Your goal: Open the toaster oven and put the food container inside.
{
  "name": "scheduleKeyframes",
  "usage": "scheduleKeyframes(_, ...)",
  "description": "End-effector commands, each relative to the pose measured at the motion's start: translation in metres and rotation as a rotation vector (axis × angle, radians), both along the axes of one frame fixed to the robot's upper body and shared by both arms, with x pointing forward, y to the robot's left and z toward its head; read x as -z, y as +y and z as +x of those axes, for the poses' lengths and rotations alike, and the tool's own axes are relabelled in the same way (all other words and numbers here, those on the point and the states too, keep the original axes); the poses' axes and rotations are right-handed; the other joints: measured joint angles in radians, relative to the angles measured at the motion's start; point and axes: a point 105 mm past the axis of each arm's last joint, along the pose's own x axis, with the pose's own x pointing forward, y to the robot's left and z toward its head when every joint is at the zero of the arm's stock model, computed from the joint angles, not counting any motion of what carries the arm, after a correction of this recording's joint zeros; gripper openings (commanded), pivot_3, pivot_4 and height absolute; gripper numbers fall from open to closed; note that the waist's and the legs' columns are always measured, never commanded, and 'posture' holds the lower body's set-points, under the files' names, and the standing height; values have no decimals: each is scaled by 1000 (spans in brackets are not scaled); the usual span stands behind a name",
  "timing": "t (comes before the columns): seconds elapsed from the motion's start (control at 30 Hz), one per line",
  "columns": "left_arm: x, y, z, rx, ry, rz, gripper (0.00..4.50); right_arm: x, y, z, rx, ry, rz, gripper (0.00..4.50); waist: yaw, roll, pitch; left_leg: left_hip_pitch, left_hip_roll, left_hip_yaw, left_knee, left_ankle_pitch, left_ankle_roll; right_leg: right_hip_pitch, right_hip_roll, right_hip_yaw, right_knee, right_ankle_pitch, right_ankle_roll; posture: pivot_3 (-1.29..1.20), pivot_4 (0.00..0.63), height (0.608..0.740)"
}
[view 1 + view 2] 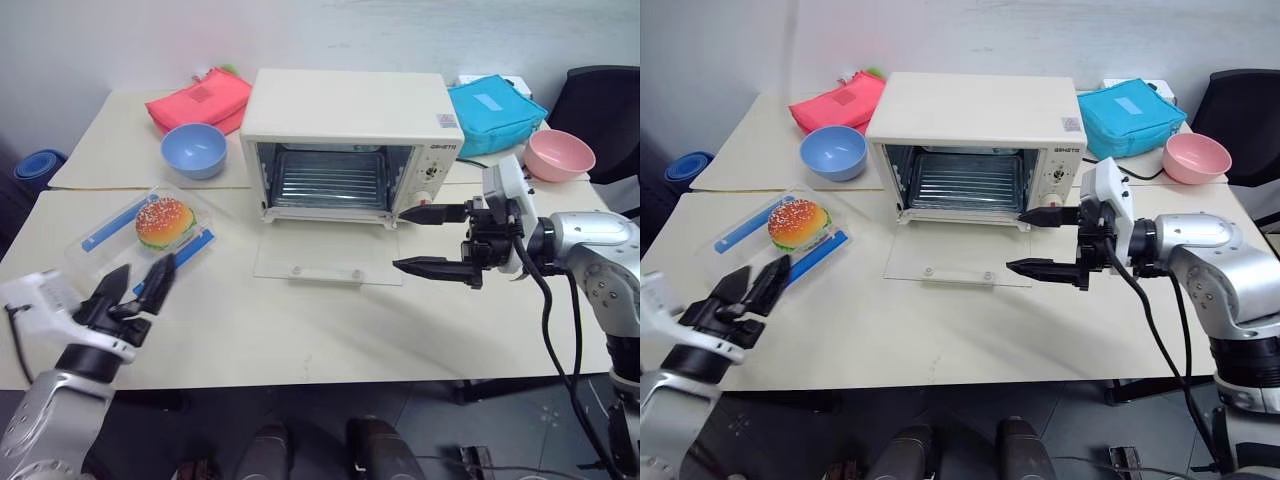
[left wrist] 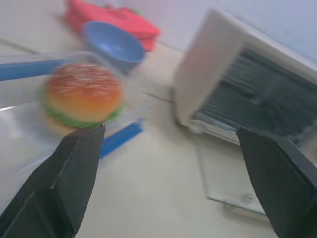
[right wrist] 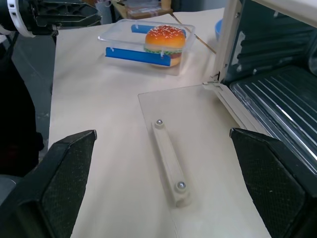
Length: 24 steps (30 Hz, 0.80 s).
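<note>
The cream-white boxy toaster oven [image 1: 345, 120] is seen at the table's far middle, its glass door [image 1: 328, 259] folded flat. The shallow clear plastic food container [image 1: 140, 235] with toy hamburger lies left of it. The left gripper [image 1: 138, 290], fingers apart, is held just near of the container. The right gripper [image 1: 432, 240], fingers spread, is held right of the door.

The toaster oven [image 2: 257, 94] and the food container [image 2: 59, 99] are smeared by blur in the left wrist view, and the frame edge cuts the oven's right side. The control panel [image 1: 432, 172] lettering is too small to read. At the desk's far-left edge, a dark blue object [image 1: 40, 163] is half cut off.
</note>
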Motion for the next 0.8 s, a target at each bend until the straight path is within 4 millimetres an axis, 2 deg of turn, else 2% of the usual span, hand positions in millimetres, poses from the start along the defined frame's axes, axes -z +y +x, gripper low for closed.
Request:
scheduleKeyframes(0.03, -2, 25, -12, -165, 3, -79, 4475, -10, 4, 1, -35, -49, 8, 4500, 0, 0, 0, 0, 0, 0, 0, 0, 0, 0, 0, 0, -1, 0, 0, 0, 150, 740)
scheduleKeyframes(0.17, -2, 51, -13, -304, 28, -161, 4475, -11, 7, 2, -49, -52, 11, 4500, 9, 0, 0, 0, 0, -1, 0, 0, 0, 1, 0, -1, -1, 0, -1, 0, 150, 740)
scheduleKeyframes(0.3, -1, 72, 0, -387, 99, -187, 4475, -13, 7, 0, -54, -56, 18, 4500, 11, 0, 0, 0, 0, -1, 0, 0, 0, 0, 0, -1, 0, 0, -2, 0, 150, 740)
scheduleKeyframes(0.47, -9, 83, 16, -399, 140, -202, 4475, -11, 6, -5, -38, -52, 29, 4500, 9, 0, 0, -1, 0, -1, 0, 0, -1, 0, 0, -1, -2, 0, -2, 0, 150, 740)
scheduleKeyframes(0.63, 11, 98, 25, -489, 288, -327, 4475, -9, 6, -11, -14, -54, 37, 4500, 7, 0, 0, -1, 0, -1, -5, 0, -1, -2, -1, -1, -3, 0, -2, 0, 150, 740)
scheduleKeyframes(0.8, 17, 99, 52, -444, 383, -277, 4475, -14, 3, -16, 7, -67, 47, 4500, 4, 0, 0, -1, 0, -1, -6, 1, -3, -2, 0, -2, -3, 0, -2, 0, 150, 740)
